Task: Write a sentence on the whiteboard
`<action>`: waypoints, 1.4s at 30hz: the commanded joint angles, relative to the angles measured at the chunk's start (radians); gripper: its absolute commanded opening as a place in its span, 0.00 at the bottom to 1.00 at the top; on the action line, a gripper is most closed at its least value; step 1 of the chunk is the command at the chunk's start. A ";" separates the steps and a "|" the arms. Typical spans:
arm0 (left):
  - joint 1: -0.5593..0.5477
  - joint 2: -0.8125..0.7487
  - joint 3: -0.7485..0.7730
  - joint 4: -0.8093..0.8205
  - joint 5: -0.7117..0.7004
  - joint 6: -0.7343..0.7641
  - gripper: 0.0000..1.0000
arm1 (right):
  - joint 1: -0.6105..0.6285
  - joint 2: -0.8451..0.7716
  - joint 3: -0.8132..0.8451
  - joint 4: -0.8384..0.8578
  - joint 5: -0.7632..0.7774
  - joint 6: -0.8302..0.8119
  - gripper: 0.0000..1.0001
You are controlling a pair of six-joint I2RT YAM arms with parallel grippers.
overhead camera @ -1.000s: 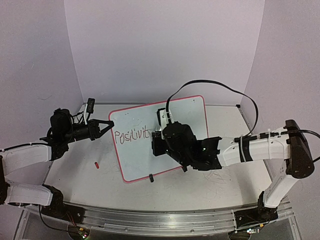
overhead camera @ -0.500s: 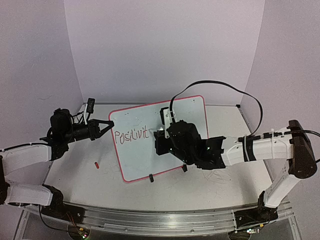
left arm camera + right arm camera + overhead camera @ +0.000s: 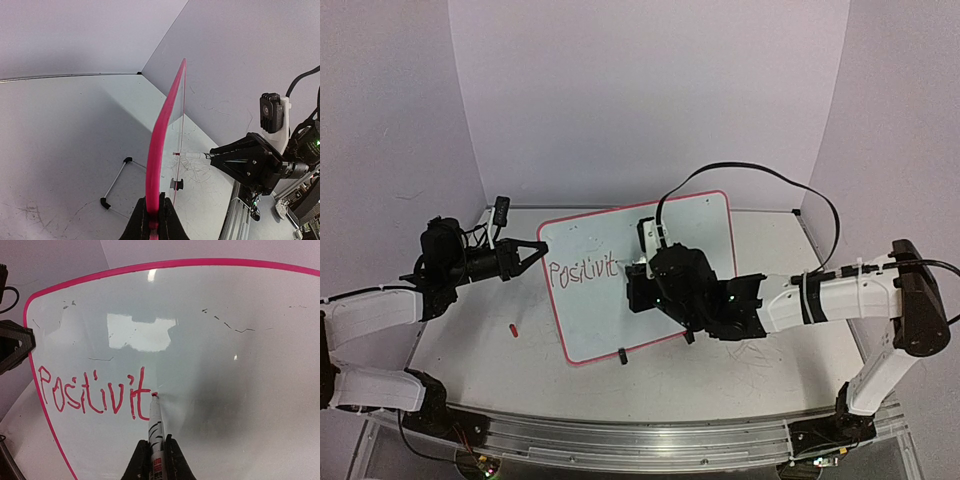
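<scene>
Red-purple handwritten lettering (image 3: 90,392) reads "Positivit" across my large glossy white whiteboard (image 3: 600,320), standing mid-table. My right gripper (image 3: 156,460) clamps a white marker (image 3: 155,422), tip touching the board; left gripper (image 3: 151,217) pinches its pink rim.

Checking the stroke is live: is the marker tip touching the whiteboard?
Touching. The left wrist view, edge-on to the whiteboard, shows the marker tip meeting its face, no gap.

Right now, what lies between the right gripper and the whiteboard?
A marker: the right gripper is shut on it, and its red tip touches the whiteboard just after the lettering "Positivit". The right wrist view shows it.
</scene>
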State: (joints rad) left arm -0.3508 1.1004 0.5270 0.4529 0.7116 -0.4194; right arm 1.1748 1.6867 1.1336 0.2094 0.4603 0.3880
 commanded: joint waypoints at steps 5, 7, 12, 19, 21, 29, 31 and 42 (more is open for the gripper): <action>-0.011 -0.012 0.022 0.022 0.013 0.041 0.00 | -0.001 -0.014 -0.015 -0.042 0.017 0.059 0.00; -0.012 -0.011 0.022 0.022 0.014 0.041 0.00 | 0.000 -0.022 -0.023 -0.045 0.014 0.065 0.00; -0.011 -0.010 0.021 0.023 0.014 0.041 0.00 | 0.004 -0.028 -0.035 -0.052 0.011 0.079 0.00; -0.011 -0.004 0.022 0.023 0.015 0.041 0.00 | 0.007 -0.041 -0.046 -0.062 0.043 0.085 0.00; -0.011 -0.003 0.023 0.023 0.017 0.041 0.00 | 0.006 -0.040 -0.035 -0.062 0.061 0.075 0.00; -0.011 -0.008 0.021 0.023 0.014 0.041 0.00 | -0.004 -0.018 0.016 -0.036 0.075 0.030 0.00; -0.012 -0.008 0.019 0.023 0.015 0.041 0.00 | -0.010 -0.011 0.026 -0.026 0.072 0.022 0.00; -0.011 -0.011 0.018 0.022 0.014 0.042 0.00 | -0.020 0.009 0.051 -0.019 0.059 0.001 0.00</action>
State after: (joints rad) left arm -0.3511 1.1004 0.5270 0.4526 0.7109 -0.4194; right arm 1.1625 1.6763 1.1512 0.1751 0.5022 0.4040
